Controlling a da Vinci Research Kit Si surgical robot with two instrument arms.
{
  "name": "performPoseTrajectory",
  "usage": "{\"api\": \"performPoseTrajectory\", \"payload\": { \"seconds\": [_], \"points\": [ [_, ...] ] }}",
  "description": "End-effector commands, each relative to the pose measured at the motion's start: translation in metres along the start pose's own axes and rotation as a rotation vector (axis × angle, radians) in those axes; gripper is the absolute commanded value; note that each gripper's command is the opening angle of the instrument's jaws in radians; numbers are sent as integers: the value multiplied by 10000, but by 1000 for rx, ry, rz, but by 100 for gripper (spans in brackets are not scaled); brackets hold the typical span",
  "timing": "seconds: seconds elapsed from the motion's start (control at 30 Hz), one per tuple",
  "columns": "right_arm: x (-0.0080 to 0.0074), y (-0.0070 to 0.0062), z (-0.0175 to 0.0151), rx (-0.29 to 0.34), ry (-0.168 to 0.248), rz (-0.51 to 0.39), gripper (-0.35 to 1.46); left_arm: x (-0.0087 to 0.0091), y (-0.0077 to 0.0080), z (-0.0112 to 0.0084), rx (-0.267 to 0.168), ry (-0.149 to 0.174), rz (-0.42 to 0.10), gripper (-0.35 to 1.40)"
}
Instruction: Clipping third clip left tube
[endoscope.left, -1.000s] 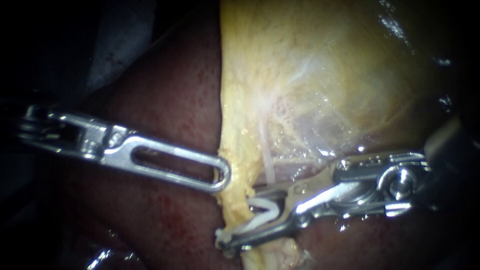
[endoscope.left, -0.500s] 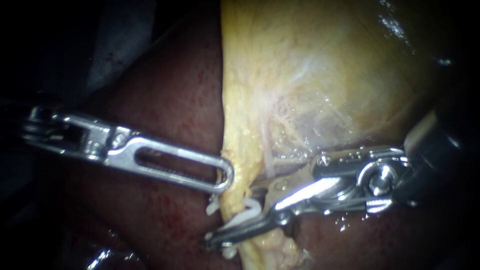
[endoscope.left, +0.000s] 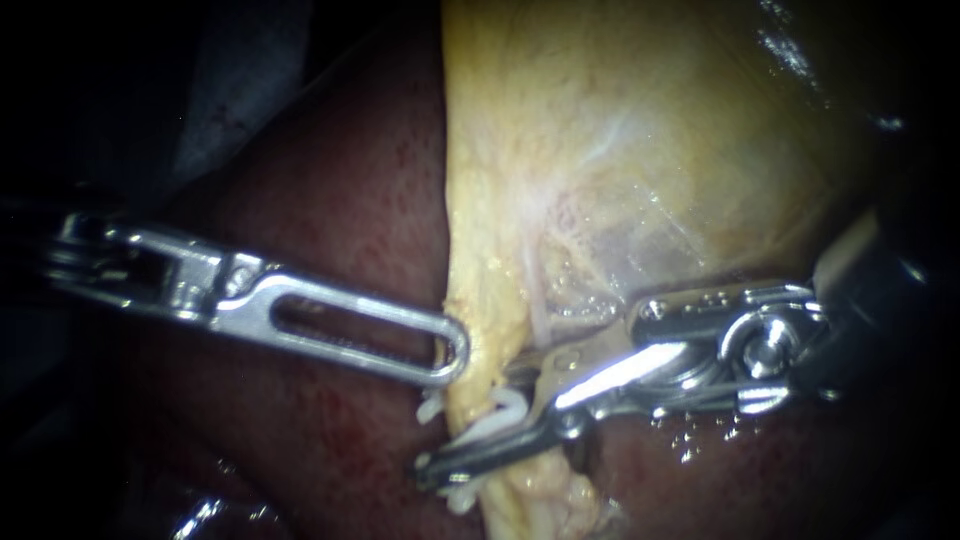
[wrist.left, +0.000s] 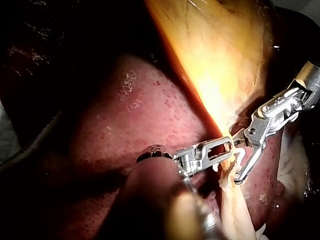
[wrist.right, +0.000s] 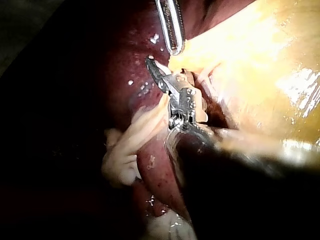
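A yellow fatty strand, the tube (endoscope.left: 535, 495), hangs from the gallbladder (endoscope.left: 650, 150) over the dark red liver (endoscope.left: 330, 200). My right instrument (endoscope.left: 465, 425) reaches across this strand with one jaw on each side. A white clip (endoscope.left: 497, 418) sits between the jaws, wrapped around the strand, with its ends poking out on the far side. My left instrument (endoscope.left: 445, 350), with slotted jaws lying together, pinches the yellow tissue's edge just above the clip. The left wrist view shows both tips, left (wrist.left: 225, 146) and right (wrist.left: 240, 160), close together. The right wrist view shows my right instrument (wrist.right: 162, 70).
Liver surface surrounds the strand on both sides. Pale loose tissue (wrist.right: 125, 150) lies beside my right instrument's shaft in the right wrist view. A shiny wet patch (endoscope.left: 215, 515) glints at the lower left.
My right instrument slid left across the strand, carrying the clip around it, then eased back slightly. The clip's white ends now show left of the strand. My left instrument barely shifted.
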Motion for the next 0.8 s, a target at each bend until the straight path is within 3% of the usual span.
{"api": "performPoseTrajectory", "payload": {
  "seconds": [0.03, 0.27, 0.47, 0.57, 0.8],
  "points": [
    [1, 1, -1, -3, 2, 0, 46, 0, 0, 0, 0, 0, 0, -35],
    [10, 2, -8, -11, 12, 6, 44, 1, 1, 1, -2, -3, 0, -35],
    [9, 3, -7, -11, 12, 11, 41, 1, 0, 2, -3, -3, 0, -35],
    [9, 3, -8, -9, 14, 35, 31, 1, 0, 2, -3, -3, 0, -35],
    [8, 6, -13, -4, 18, 104, -15, 1, 0, 3, -3, -4, 0, -35]
  ]
}}
